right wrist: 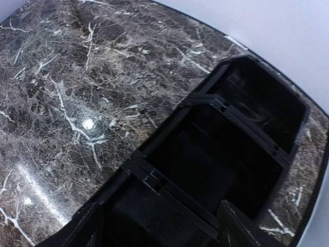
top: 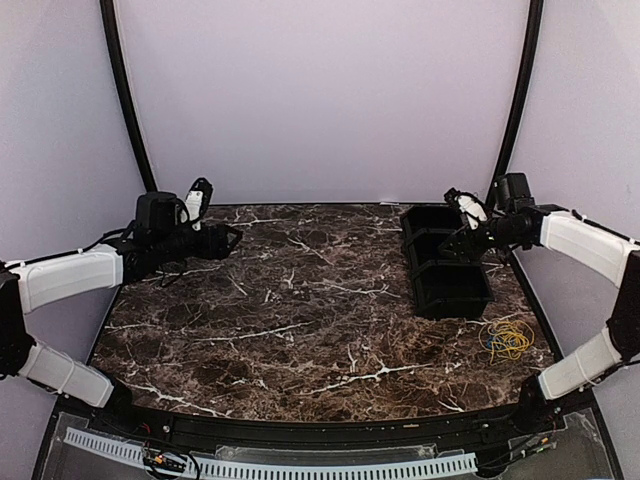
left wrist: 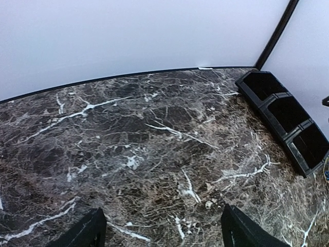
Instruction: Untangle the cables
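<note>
The cables (top: 507, 339) lie in a small tangled pile, yellow with some blue, on the marble table near its right edge, in front of the black tray. A sliver of blue shows at the right edge of the left wrist view (left wrist: 326, 172). My left gripper (top: 232, 238) is open and empty, held above the far left of the table, far from the cables; its fingertips (left wrist: 87, 231) stand wide apart. My right gripper (top: 447, 247) is open and empty, hovering over the black tray; its fingertips (right wrist: 241, 226) frame the tray's compartments. The cables do not show in the right wrist view.
A black three-compartment tray (top: 445, 262) stands at the far right of the table, also in the left wrist view (left wrist: 285, 116) and the right wrist view (right wrist: 216, 154); its compartments look empty. White walls with black corner posts (top: 127, 95) enclose the table.
</note>
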### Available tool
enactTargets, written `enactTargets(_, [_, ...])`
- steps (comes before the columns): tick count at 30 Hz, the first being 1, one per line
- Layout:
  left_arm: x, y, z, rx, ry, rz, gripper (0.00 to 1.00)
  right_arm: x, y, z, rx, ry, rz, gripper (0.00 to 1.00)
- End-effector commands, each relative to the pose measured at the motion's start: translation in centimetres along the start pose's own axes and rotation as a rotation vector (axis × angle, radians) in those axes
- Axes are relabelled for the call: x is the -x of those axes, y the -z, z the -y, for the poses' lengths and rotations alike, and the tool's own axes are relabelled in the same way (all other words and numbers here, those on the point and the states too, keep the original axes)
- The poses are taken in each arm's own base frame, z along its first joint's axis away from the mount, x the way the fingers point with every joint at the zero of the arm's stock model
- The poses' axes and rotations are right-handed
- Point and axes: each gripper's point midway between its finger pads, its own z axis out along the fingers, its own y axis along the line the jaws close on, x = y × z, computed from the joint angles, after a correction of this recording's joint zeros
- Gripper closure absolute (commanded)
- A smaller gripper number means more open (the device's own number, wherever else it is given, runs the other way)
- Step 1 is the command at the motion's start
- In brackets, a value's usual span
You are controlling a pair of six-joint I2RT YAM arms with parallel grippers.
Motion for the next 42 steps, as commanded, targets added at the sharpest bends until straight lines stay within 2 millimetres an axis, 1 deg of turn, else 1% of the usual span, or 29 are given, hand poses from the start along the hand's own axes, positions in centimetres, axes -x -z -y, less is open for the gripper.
enactTargets(1, [1.0,1.0,3.0,-0.08,-0.038,0.011,0.2,0.4,-2.7,-1.7,0.09,0.052,-0.098,0.25])
enactTargets(3, [1.0,1.2,3.8,-0.107,-0.034,0.012,0.2,0.5,-4.2,-1.9,0.111,0.039,-0.141,0.28])
enactTargets(5, [0.9,1.3,4.0,-0.112,-0.033,0.005,0.2,0.8,-5.6,-1.9,0.12,0.034,-0.17,0.29])
enactTargets(9, [1.0,1.4,4.2,-0.11,-0.035,-0.005,0.2,1.6,-8.4,-1.4,0.103,0.02,-0.22,0.27])
enactTargets(11, [0.9,1.5,4.4,-0.112,-0.042,-0.009,0.2,1.6,-9.9,-1.2,0.106,-0.009,-0.262,0.26])
enactTargets(13, [0.9,1.5,4.5,-0.111,-0.05,-0.008,0.2,1.0,-11.6,-1.0,0.108,-0.048,-0.309,0.25])
enactTargets(17, [1.0,1.7,4.7,-0.106,-0.061,-0.005,0.2,-0.2,-13.6,-0.2,0.061,-0.088,-0.382,0.24])
enactTargets(22, [1.3,2.2,5.1,-0.114,-0.066,0.015,0.2,-0.8,-14.4,0.7,0.005,-0.106,-0.418,0.24])
enactTargets(27, [1.1,2.0,5.1,-0.116,-0.06,0.007,0.2,-1.5,-15.5,1.2,-0.008,-0.115,-0.453,0.24])
enactTargets(30, [0.9,1.9,5.1,-0.115,-0.058,-0.004,0.2,-1.7,-16.4,1.0,0.016,-0.119,-0.465,0.26])
enactTargets(34, [1.0,1.9,5.0,-0.111,-0.06,-0.002,0.2,-2.1,-17.4,0.6,0.029,-0.106,-0.489,0.32])
enactTargets(36, [1.0,1.9,5.0,-0.113,-0.06,0.0,0.2,-2.2,-17.7,0.1,0.039,-0.094,-0.496,0.35])
enactTargets(38, [0.9,1.9,5.1,-0.115,-0.059,-0.002,0.2,-2.0,-17.8,-0.7,0.051,-0.062,-0.498,0.42])
enactTargets(42, [0.9,1.9,5.2,-0.124,-0.057,-0.004,0.2,-1.4,-17.8,-3.6,0.1,0.038,-0.491,0.52])
